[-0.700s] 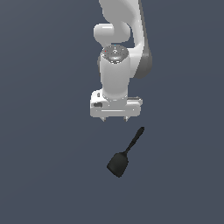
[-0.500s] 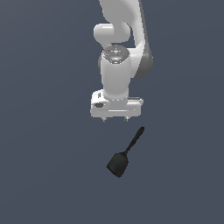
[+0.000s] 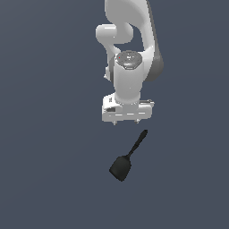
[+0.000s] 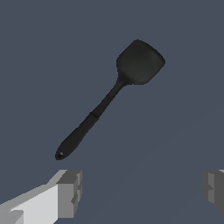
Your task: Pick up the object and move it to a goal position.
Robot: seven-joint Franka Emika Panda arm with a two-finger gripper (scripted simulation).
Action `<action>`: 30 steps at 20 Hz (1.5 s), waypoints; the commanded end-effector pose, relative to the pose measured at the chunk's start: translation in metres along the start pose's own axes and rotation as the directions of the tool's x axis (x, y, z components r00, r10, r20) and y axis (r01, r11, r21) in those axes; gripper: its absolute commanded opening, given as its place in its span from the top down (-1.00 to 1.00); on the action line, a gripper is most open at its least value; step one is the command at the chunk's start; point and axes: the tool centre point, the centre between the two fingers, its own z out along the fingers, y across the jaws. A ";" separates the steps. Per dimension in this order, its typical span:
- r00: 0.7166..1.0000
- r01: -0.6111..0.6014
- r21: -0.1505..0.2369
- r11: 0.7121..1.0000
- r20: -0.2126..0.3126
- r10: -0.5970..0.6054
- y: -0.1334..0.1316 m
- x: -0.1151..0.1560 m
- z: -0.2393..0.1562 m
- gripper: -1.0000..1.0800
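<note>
Exterior and wrist views of the scene as I see it from the console. In the exterior view the upper part of the arm [image 3: 129,27] runs off the frame's top edge, so I cannot see its base; the gripper [image 3: 127,120] shows mostly as its white crossbar, and its fingers appear only as short stubs beneath that bar, too small for me to make out in detail. In the wrist view the two fingers enter the frame with their grey pads, the left one also with part of its white body, one at each side and both cut by the frame edge; they stand far apart with bare floor between them, so I read the jaws as fully spread and holding nothing.

The spatula [image 3: 127,156] lies flat on the plain dark blue-grey floor [image 3: 44,156], apart from the gripper and untouched; in the exterior view it sits just below the gripper in the frame, its handle tip nearest the crossbar and slightly toward the exterior view's right, its blade slanting away toward the exterior view's left. In the wrist view the spatula [image 4: 109,98] shows whole: a broad rounded-square blade, a thin neck, a thicker grip and a small hole at the handle end; its matte black surface gives little contrast against the floor, so fine edges are hard to trace. I see no marker for a goal position in either view.
</note>
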 end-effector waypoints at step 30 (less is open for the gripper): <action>0.871 -0.492 -0.032 0.870 -0.007 0.492 -0.022 0.051 0.086 -0.92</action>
